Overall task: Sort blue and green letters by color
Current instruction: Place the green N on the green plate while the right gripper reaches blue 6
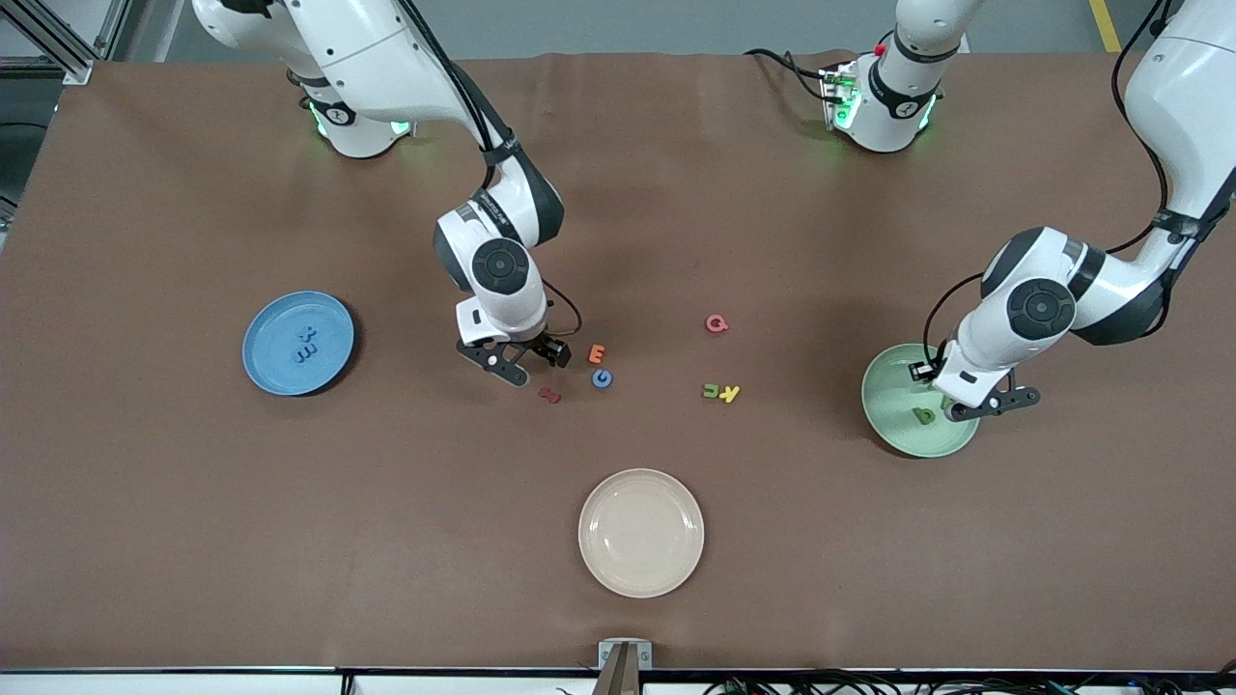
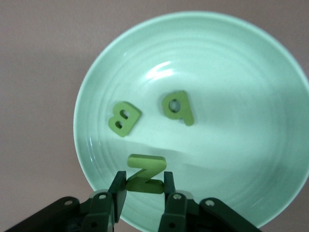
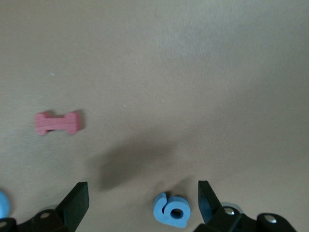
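**Two blue on the blue plate, three green at the green plate, six letters and one red piece loose mid-worktop**

Blue plate [image 1: 297, 344], toward the right arm's end of the worktop [image 1: 193, 541]: 2 blue letters [image 1: 306, 346] lying in it, touching or nearly so; shapes not legible.

Right tool [image 1: 526, 366]: low over bare worktop, jaws spread wide, nothing between them. Right wrist view shows a blue g [image 3: 171, 210] lying flat between the spread fingers [image 3: 77, 203], touching neither, and the red piece [image 3: 56, 123] apart from it.

Loose cluster, middle of the worktop:
- 1 dark red piece [image 1: 549, 395]
- 1 orange E [image 1: 597, 353]
- 1 blue G [image 1: 602, 378], just nearer the front camera than the E
- 1 pink-red G [image 1: 716, 324], alone
- 1 green u [image 1: 712, 391] touching 1 yellow Y [image 1: 730, 392]

Cream plate [image 1: 641, 532]: 1, nearest the front camera.

Green plate [image 1: 919, 402], toward the left arm's end: left wrist view shows 2 green letters lying flat in it, a B [image 2: 124, 119] and a b [image 2: 178, 107], side by side but apart.

Left tool [image 2: 145, 186]: over the green plate, clenched on a green N [image 2: 146, 173], the third green letter here, gripped edgewise between both fingers.
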Tool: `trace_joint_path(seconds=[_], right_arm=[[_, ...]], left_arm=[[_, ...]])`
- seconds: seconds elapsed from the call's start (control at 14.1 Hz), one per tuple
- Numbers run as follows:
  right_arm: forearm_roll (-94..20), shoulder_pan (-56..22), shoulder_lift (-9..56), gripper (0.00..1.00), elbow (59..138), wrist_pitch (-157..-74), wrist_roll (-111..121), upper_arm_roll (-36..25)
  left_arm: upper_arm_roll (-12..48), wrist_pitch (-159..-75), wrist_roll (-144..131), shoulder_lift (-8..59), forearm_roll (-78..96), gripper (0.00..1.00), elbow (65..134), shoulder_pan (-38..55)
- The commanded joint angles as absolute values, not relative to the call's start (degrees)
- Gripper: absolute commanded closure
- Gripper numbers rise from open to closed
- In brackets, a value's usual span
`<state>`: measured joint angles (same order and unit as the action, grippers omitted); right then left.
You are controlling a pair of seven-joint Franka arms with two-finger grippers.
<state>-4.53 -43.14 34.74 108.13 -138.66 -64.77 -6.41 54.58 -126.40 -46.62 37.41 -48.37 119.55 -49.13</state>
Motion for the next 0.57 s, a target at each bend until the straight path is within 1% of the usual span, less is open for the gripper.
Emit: trace_joint_path(seconds=[0.0, 0.07, 0.35, 0.5], right_arm=[[-5.10, -44.12, 35.24, 0.00, 108.89, -138.34, -66.01, -7.12], [-5.10, -44.12, 34.90, 0.00, 109.94, -138.17, -66.01, -7.12], [-4.92, -44.82, 33.58, 0.02, 112.93, -138.16, -66.01, -7.21], [-4.83, -45.09, 32.09, 0.02, 113.73, -137.55, -65.40, -7.21]], left_arm=[[55.63, -126.74, -47.81, 36.56, -48.78, 0.10, 120.85, -49.92], [55.72, -126.65, -48.42, 36.48, -48.78, 0.00, 120.85, -49.92], [60.19, -126.12, -53.85, 36.47, -48.60, 0.00, 119.97, -49.75], [61.61, -126.12, -57.99, 37.35, -48.52, 0.00, 118.31, -47.83]])
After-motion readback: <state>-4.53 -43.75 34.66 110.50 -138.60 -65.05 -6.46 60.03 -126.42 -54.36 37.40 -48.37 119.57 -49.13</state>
